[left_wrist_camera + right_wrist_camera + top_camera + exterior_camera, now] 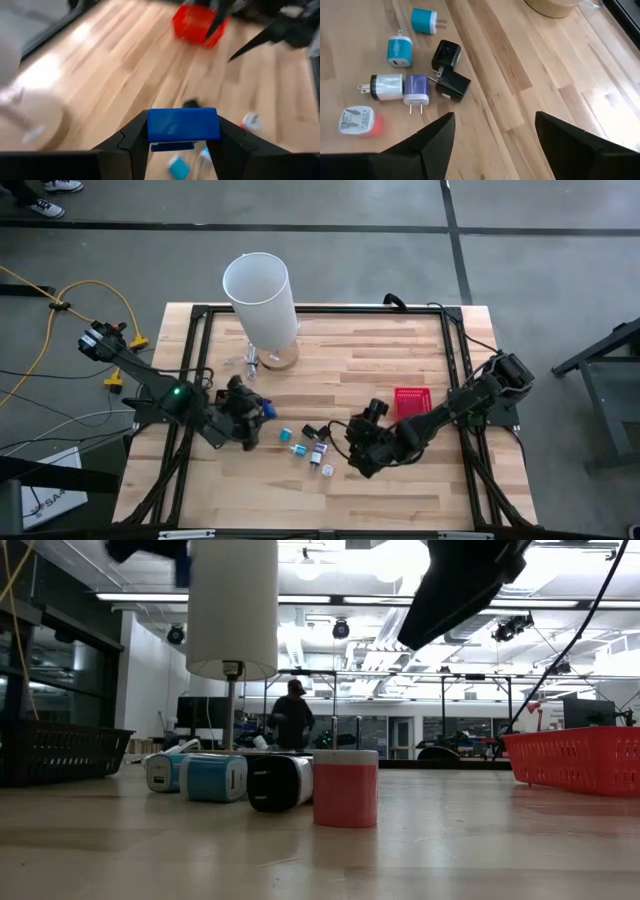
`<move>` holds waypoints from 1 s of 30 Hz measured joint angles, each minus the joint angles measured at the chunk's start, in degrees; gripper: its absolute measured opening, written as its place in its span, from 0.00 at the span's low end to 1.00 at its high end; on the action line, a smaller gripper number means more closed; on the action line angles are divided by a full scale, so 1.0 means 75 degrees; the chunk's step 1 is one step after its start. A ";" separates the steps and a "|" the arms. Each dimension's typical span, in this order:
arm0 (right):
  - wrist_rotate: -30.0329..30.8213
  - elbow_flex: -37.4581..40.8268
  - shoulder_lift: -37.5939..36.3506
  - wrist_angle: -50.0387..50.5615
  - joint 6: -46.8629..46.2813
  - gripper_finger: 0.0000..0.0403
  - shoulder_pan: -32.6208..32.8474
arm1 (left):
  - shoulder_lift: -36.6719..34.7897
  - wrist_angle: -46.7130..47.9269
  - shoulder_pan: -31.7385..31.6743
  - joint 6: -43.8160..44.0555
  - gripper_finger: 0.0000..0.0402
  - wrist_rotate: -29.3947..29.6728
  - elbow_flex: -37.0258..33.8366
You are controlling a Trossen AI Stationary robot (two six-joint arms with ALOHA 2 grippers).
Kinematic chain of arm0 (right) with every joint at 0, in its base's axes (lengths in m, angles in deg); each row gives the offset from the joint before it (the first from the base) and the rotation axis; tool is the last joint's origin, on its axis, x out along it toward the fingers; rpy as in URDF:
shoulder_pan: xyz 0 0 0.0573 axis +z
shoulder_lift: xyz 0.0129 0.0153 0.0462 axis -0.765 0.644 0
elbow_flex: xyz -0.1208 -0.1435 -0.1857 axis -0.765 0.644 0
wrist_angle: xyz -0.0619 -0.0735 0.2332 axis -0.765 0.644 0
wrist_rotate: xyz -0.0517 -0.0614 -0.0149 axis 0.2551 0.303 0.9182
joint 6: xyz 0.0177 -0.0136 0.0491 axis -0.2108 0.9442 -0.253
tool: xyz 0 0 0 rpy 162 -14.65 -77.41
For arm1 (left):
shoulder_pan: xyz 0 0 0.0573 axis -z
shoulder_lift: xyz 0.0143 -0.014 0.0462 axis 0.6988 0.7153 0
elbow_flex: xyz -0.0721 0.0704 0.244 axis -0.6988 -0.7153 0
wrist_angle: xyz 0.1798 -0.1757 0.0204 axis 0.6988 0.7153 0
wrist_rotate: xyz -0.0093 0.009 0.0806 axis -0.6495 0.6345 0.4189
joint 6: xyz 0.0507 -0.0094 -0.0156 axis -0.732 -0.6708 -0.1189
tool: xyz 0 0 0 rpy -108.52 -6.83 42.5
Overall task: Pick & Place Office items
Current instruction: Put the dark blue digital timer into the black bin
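Care suits the left gripper (183, 150) pinching a blue rectangular plastic block (183, 124): carry it level toward the black basket by the left arm, while the right gripper (495, 135) hangs spread.

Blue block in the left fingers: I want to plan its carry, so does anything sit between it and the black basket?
No. From the blue block held by the left gripper, the cluster of small chargers and the right gripper lie off the way to the black basket.
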 joint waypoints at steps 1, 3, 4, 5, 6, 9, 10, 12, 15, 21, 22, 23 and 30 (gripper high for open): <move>0.0006 0.0000 0.0000 -0.0026 0.0017 0.65 -0.0003 | 0.0000 0.0369 0.0002 0.0424 0.38 -0.0001 0.0000; 0.0015 0.0000 0.0000 -0.0081 0.0058 0.65 -0.0005 | 0.0006 0.1191 0.0002 0.1363 0.38 -0.0001 0.0000; 0.0012 0.0000 0.0000 -0.0101 0.0059 0.65 -0.0005 | 0.0017 0.1584 -0.0001 0.1833 0.38 0.0005 0.0000; 0.0012 0.0000 0.0000 -0.0112 0.0062 0.65 -0.0005 | 0.0028 0.1949 -0.0007 0.2274 0.38 0.0005 0.0000; 0.0015 0.0000 0.0000 -0.0115 0.0062 0.65 -0.0002 | 0.0031 0.2323 -0.0007 0.2707 0.38 0.0002 0.0000; 0.0012 0.0000 0.0000 -0.0134 0.0054 0.65 -0.0002 | 0.0031 0.2992 -0.0004 0.3676 0.38 0.0008 -0.0074; 0.0012 0.0000 0.0000 -0.0135 0.0054 0.65 0.0000 | 0.0033 0.3128 0.0003 0.3898 0.38 0.0006 -0.0144; 0.0012 0.0000 0.0000 -0.0135 0.0054 0.65 0.0014 | 0.0034 0.3182 0.0047 0.4257 0.38 -0.0014 -0.0384; 0.0015 0.0000 0.0000 -0.0135 0.0051 0.65 0.0062 | 0.0040 0.3167 0.0181 0.4881 0.38 -0.0085 -0.0888; -0.0017 0.0000 0.0000 -0.0213 0.0051 0.65 0.0068 | 0.0043 0.3157 0.0516 0.6189 0.38 -0.0417 -0.1753; -0.0017 0.0000 0.0000 -0.0223 0.0051 0.65 0.0065 | 0.0043 0.3155 0.0573 0.6365 0.38 -0.0535 -0.1858; -0.0023 0.0000 0.0000 -0.0228 0.0051 0.65 0.0065 | 0.0043 0.3133 0.0641 0.6557 0.38 -0.0627 -0.1954; -0.0046 0.0000 0.0000 -0.0369 0.0048 0.65 0.0065 | 0.0043 0.2933 0.1136 0.7558 0.38 -0.1146 -0.2355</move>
